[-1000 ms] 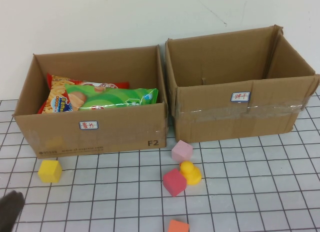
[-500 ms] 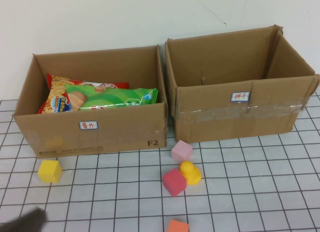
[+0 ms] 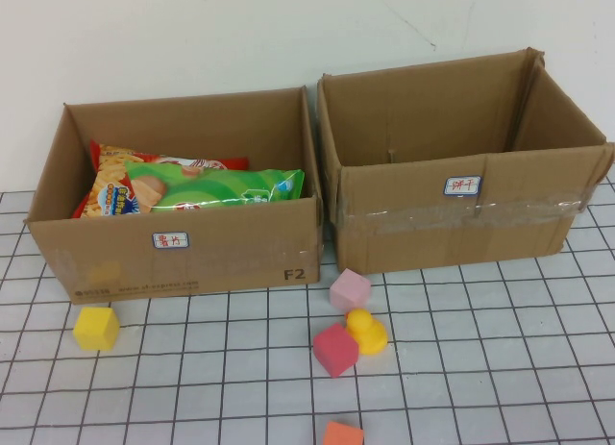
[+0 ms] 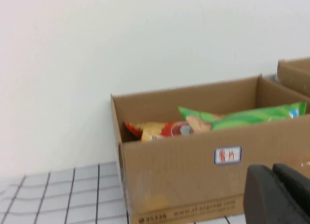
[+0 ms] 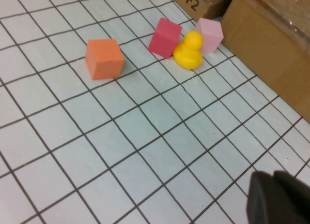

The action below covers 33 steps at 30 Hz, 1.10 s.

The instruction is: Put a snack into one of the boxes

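The left cardboard box (image 3: 192, 248) holds a green snack bag (image 3: 226, 187) lying on an orange-red snack bag (image 3: 115, 190). The right cardboard box (image 3: 461, 214) looks empty inside. Neither gripper shows in the high view. In the left wrist view my left gripper (image 4: 278, 195) is shut and empty, low in front of the left box (image 4: 184, 161), where the green bag (image 4: 252, 117) and the orange bag (image 4: 155, 129) show above its rim. In the right wrist view my right gripper (image 5: 278, 197) is shut and empty above the gridded table.
Toy blocks lie in front of the boxes: a yellow cube (image 3: 96, 328), a pink cube (image 3: 350, 289), a magenta cube (image 3: 334, 349), a yellow duck (image 3: 365, 332) and an orange cube (image 3: 342, 433). A white wall stands behind the boxes.
The dark left gripper at the high view's bottom left corner slid down and out of that view. The boxes, bags and blocks stayed put.
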Each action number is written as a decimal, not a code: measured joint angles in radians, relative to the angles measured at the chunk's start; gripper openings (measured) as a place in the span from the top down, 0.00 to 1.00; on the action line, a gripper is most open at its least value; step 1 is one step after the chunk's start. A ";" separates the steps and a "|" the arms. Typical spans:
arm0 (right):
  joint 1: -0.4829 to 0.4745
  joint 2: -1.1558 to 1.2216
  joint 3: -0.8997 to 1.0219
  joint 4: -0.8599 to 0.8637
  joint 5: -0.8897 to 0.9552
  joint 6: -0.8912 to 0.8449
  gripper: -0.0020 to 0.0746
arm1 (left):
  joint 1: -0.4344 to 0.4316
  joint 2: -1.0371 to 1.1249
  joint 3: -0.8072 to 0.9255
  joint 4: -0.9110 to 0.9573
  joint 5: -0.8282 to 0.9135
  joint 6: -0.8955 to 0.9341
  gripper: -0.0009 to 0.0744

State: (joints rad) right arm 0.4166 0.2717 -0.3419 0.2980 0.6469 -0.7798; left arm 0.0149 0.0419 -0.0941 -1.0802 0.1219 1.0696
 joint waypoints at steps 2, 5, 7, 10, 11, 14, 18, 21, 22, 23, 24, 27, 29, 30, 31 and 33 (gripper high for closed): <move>0.000 0.000 0.000 0.001 0.000 0.000 0.97 | 0.000 -0.002 0.012 0.031 -0.002 -0.037 0.99; 0.000 0.000 0.000 0.004 0.000 0.000 0.97 | 0.000 -0.023 0.017 0.232 0.005 -0.212 0.99; 0.000 0.000 0.000 0.004 0.000 0.000 0.97 | 0.000 -0.031 0.017 0.453 0.012 -0.457 0.99; 0.000 0.000 0.000 0.004 0.000 0.000 0.97 | 0.000 -0.046 0.024 0.769 0.042 -0.806 0.99; 0.000 0.000 0.000 0.004 0.000 0.000 0.98 | 0.000 -0.050 0.030 0.838 0.042 -0.892 0.99; 0.000 0.000 0.000 0.004 0.000 0.000 0.97 | 0.000 -0.051 0.082 0.964 -0.007 -1.010 0.99; 0.000 0.000 0.000 0.005 0.000 0.000 0.97 | 0.000 -0.051 0.119 1.006 -0.014 -1.070 0.99; 0.000 0.000 0.000 0.005 0.000 0.000 0.98 | 0.000 -0.051 0.119 1.008 0.059 -1.075 0.99; 0.000 0.000 0.000 0.005 0.000 0.000 0.97 | 0.000 -0.051 0.119 1.008 0.095 -1.075 0.99; 0.000 0.000 0.000 0.005 0.000 0.000 0.97 | 0.000 -0.051 0.119 1.004 0.125 -1.075 0.99; 0.000 0.000 0.000 0.005 0.001 0.000 0.97 | 0.000 -0.051 0.119 0.999 0.164 -1.075 0.99; 0.000 0.000 0.000 0.005 0.001 0.000 0.97 | 0.000 -0.051 0.117 0.990 0.205 -1.064 0.99; 0.000 0.000 0.000 0.005 0.001 0.000 0.97 | 0.000 -0.051 0.116 0.987 0.209 -1.055 0.99; 0.000 0.000 0.000 0.005 0.001 0.000 0.97 | 0.000 -0.051 0.116 0.987 0.209 -1.053 0.99; 0.000 0.000 0.000 0.005 0.002 0.000 0.98 | 0.000 -0.051 0.116 0.987 0.212 -1.051 0.99; 0.000 0.000 0.000 0.005 0.002 0.000 0.97 | 0.000 -0.051 0.116 0.986 0.214 -1.049 0.99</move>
State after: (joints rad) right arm 0.4166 0.2717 -0.3419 0.3035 0.6492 -0.7798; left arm 0.0149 -0.0095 0.0216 -0.0942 0.3358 0.0210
